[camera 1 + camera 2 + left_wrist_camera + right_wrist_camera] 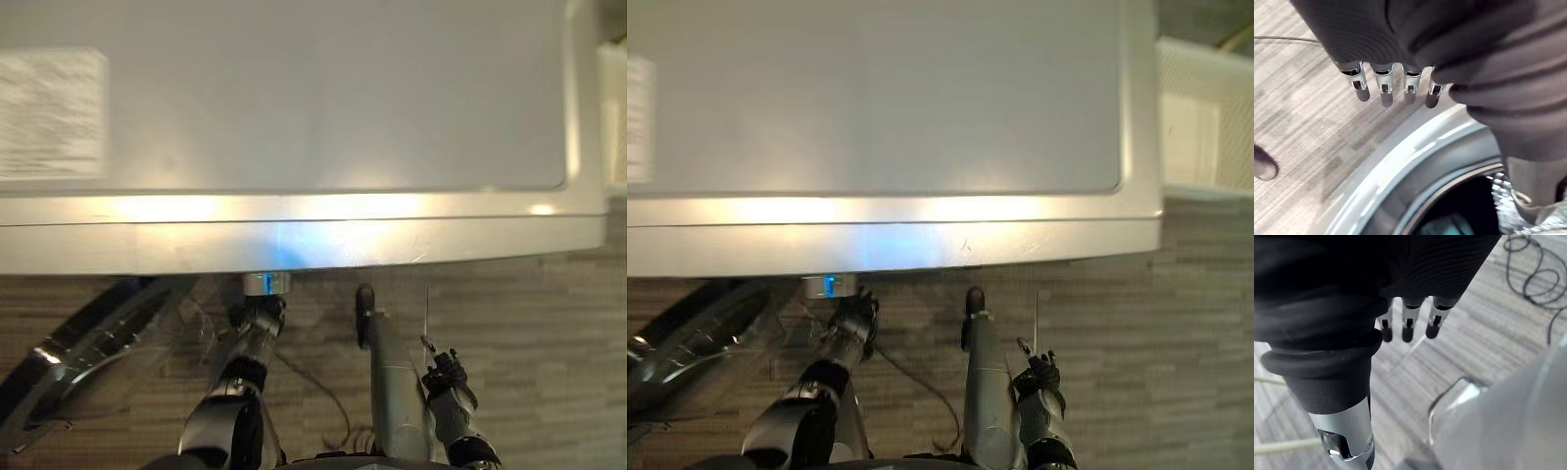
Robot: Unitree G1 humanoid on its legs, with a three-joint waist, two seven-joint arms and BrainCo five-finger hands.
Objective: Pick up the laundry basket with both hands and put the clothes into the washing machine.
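The washing machine's flat silver-white top (294, 117) spans the upper half of the eye views. Its round glass door (78, 352) stands swung open at the lower left. My left hand (257, 323) hangs just below the machine's front edge, beside the door. In the left wrist view its fingers (1383, 90) are straight and hold nothing, above the door's grey ring (1400, 166) and the dark drum opening (1469, 205). My right hand (446, 377) hangs lower on the right over the floor, fingers (1408, 325) straight and empty. A white basket (1205, 108) stands past the machine's right side.
Grey striped flooring (529, 352) lies in front of the machine. A blue light (266, 284) glows under the front edge, by my left hand. The open door takes up the floor space at the lower left.
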